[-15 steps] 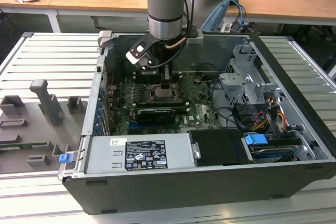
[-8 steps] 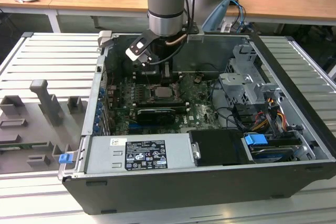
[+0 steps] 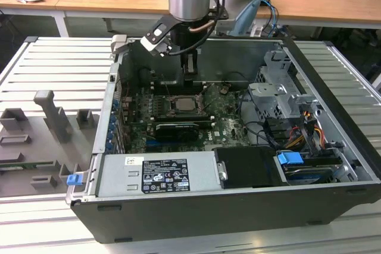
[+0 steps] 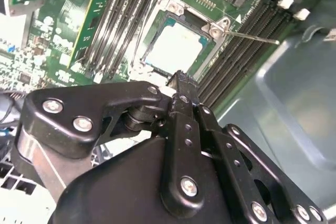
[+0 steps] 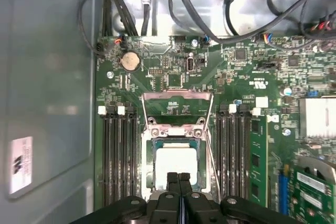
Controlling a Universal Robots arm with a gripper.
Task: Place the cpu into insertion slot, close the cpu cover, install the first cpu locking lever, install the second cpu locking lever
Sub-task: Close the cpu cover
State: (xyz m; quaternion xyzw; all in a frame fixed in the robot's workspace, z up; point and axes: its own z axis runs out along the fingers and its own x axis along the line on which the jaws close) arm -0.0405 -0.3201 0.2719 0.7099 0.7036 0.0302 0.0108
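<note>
Up close, the gripper has its two black fingers pressed flat together with nothing between them, and it is empty. In both wrist views the fingertips hang right over one edge of the cpu; whether they touch it is not clear. And there's the cpu, pale square face up, already seated flat in the insertion slot, with the silvery rim showing round it. Just beyond, the cpu cover looks tipped up off the socket at its far edge, so the chip lies uncovered. A thin metal locking lever juts out beside the socket, angled free across the memory slots, which run in long black rows on both sides. Further along the green board sits a round coin battery, with black cables looping past it. Pulling back to the exterior view, the arm drops straight down into the open computer case, with the gripper just above the socket, and the case lies on a grey slatted table.
</note>
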